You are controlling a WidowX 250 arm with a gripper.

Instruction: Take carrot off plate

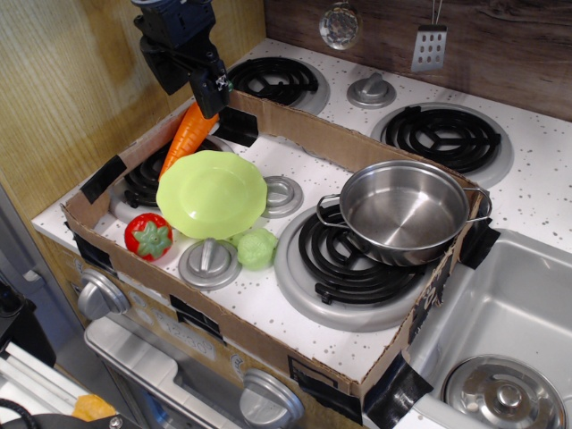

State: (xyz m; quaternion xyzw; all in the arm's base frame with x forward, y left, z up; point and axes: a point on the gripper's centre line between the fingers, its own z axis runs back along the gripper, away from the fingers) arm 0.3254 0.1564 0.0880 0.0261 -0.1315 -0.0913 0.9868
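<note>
The orange carrot (pixel 189 134) leans tilted, its thick end up behind my gripper (pixel 213 96) and its tip down behind the far-left rim of the lime-green plate (pixel 212 194). The gripper is open by the carrot's top end, and its fingers hide the green stem. The plate lies tilted on the stove inside the cardboard frame, with nothing in it. The carrot is over the front-left burner, by the frame's left wall. I cannot tell whether its tip touches the plate rim.
A cardboard frame (pixel 322 134) walls in the stove area. A red tomato (pixel 147 236) and a pale green lettuce toy (pixel 257 248) lie in front of the plate. A steel pot (pixel 404 212) stands on the right burner. A sink (pixel 509 331) is at the right.
</note>
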